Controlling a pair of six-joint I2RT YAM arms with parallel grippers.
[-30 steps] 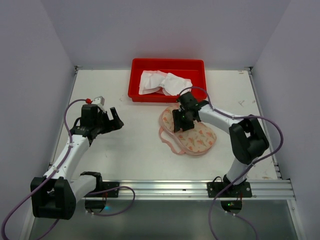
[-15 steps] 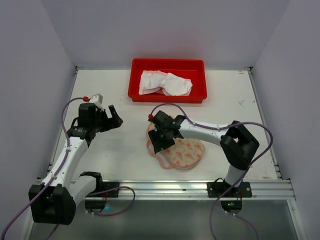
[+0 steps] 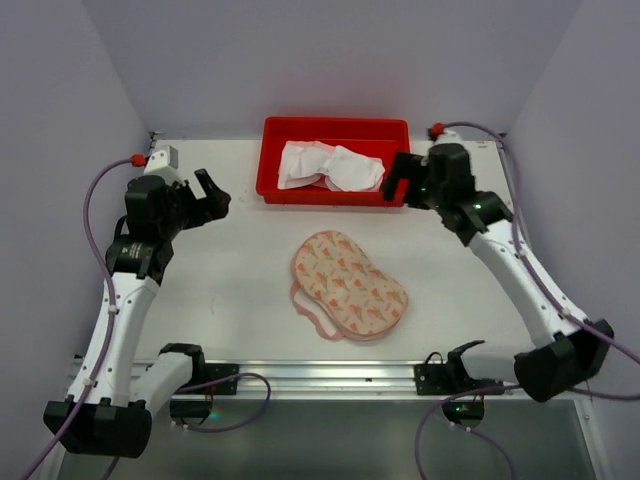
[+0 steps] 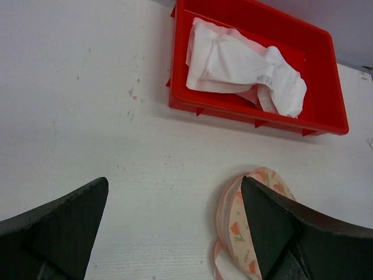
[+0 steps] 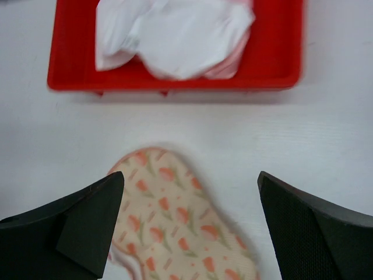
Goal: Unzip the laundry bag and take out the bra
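The laundry bag (image 3: 348, 286) lies flat mid-table, cream with salmon tulips, its pink zip rim showing at the near-left edge. It also shows in the left wrist view as the bag (image 4: 233, 224) seen edge-on, and in the right wrist view as the bag (image 5: 169, 233), blurred. The bra (image 3: 330, 167) lies crumpled and white in the red tray (image 3: 335, 124); the bra (image 4: 233, 61) and the bra (image 5: 175, 35) show in both wrist views. My left gripper (image 3: 212, 190) hangs open at the back left, holding nothing. My right gripper (image 3: 398, 180) hangs open by the tray's right end, well above the bag.
The red tray (image 4: 250, 116) stands at the back centre against the wall, and its front wall (image 5: 280, 64) shows in the right wrist view. Grey walls close in the table on three sides. A metal rail runs along the near edge.
My right gripper opened, let go of the bag and swung up and back to the right. The bag now lies flat mid-table. My left arm rose and drew back to the left.
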